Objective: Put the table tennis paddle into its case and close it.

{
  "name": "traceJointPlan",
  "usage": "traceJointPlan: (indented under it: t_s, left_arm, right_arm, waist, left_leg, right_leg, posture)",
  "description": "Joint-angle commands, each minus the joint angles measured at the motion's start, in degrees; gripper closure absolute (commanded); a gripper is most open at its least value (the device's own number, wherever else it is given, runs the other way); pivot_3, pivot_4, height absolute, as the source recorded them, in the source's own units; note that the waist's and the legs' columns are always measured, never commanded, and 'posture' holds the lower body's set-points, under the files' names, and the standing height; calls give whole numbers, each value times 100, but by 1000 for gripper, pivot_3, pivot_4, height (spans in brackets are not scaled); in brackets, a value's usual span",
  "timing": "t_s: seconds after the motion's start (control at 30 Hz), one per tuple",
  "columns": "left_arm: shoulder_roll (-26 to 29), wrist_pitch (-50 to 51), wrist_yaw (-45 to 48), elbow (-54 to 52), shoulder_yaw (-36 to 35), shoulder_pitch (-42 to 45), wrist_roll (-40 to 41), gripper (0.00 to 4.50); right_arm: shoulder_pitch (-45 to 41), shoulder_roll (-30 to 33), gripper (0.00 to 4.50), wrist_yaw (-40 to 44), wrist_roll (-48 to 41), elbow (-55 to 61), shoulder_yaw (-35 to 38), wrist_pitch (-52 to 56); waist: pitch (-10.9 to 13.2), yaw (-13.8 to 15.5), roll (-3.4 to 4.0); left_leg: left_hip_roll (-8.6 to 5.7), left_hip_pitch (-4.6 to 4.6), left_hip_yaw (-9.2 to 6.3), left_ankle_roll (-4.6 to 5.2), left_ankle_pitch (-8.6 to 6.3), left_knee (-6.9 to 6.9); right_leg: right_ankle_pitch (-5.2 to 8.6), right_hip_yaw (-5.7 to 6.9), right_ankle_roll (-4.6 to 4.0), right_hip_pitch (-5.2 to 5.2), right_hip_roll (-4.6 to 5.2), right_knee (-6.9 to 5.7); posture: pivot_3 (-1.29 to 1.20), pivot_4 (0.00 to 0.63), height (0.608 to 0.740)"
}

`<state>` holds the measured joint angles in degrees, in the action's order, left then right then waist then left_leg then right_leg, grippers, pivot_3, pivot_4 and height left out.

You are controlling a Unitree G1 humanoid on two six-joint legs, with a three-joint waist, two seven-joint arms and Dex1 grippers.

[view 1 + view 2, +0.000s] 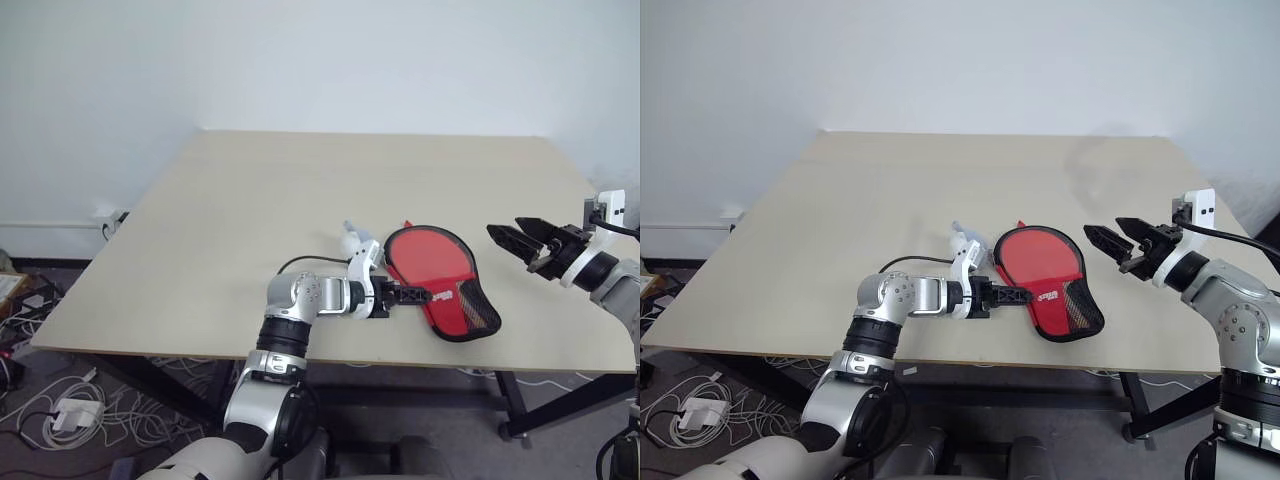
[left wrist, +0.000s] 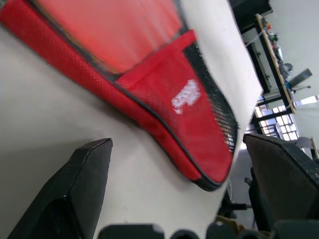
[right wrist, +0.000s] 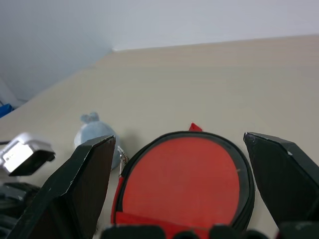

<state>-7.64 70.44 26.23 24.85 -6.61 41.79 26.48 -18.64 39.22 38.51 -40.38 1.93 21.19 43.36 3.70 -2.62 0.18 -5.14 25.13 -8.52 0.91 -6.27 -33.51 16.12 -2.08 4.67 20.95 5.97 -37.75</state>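
The case (image 1: 440, 275) lies flat on the tan table (image 1: 280, 200) near its front edge. It is red with black edging, and a black mesh patch and a white logo (image 2: 185, 95) sit on its narrow end. A smooth round red face (image 3: 184, 177) shows inside its black rim; I cannot tell whether this is the table tennis paddle or the cover. My left gripper (image 1: 418, 295) is low over the table, open, with its fingers at the case's narrow end. My right gripper (image 1: 508, 232) hovers open to the right of the case, pointing at it, apart from it.
A small pale blue soft charm (image 3: 95, 135) lies on the table just left of the case's round end, beside my left wrist. The table's front edge (image 1: 400, 358) runs close below the case. Cables and a power strip (image 1: 70, 410) lie on the floor at the left.
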Motion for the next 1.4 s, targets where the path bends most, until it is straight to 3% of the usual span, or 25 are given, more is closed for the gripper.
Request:
traceJointPlan:
  t_s: [0.03,0.27,0.8,1.1,1.23,1.37,1.4]
  left_arm:
    - [-316,-351,-309,597,-371,485,146,0]
    - [-401,-736,-441,1438,-452,942,368,0]
    - [-954,-689,-408,1573,-273,1229,845,0]
    - [-1144,-1434,-548,2243,251,1179,454,0]
    - [-1100,-1670,-685,2516,438,1144,324,935]
    - [-1078,-1645,-833,2695,324,1202,474,2461]
    - [-1081,-1639,-878,2733,279,1229,512,2461]
  right_arm:
    - [-74,1,37,-97,-25,253,128,-90]
    - [111,-48,37,-258,-95,431,207,-58]
    - [116,-198,37,-443,-125,529,217,-72]
    - [16,-320,37,-513,-92,518,146,-82]
    - [30,-377,0,-551,-62,558,129,-83]
    - [15,-406,0,-609,-37,549,128,-103]
    - [5,-411,0,-630,-43,546,137,-103]
  waist:
    - [0,1,-1]
    - [-2,0,-2]
    - [-1,0,-2]
    - [-4,2,-4]
    - [-7,2,-2]
    - [-7,2,-2]
    - [-7,2,-3]
  left_leg:
    - [0,-2,-2,0,0,0]
    - [-4,-5,-2,8,-8,-30]
    - [-12,-2,-1,16,-14,-31]
    - [-14,-17,-2,18,-15,-33]
    - [-8,-34,-2,32,-24,-33]
    - [-33,-32,0,48,-34,-33]
    - [-37,-32,0,52,-36,-33]
  right_leg:
    - [0,2,0,0,0,0]
    - [-4,6,8,-15,5,2]
    - [0,5,18,-21,17,3]
    - [0,9,17,-33,19,8]
    - [9,14,17,-52,44,12]
    - [20,22,36,-56,85,11]
    - [20,19,45,-56,91,11]
  posture:
    - [0,0,740]
    - [0,0,740]
    - [0,0,740]
    - [0,0,740]
    - [0,0,740]
    - [0,0,740]
    - [0,0,740]
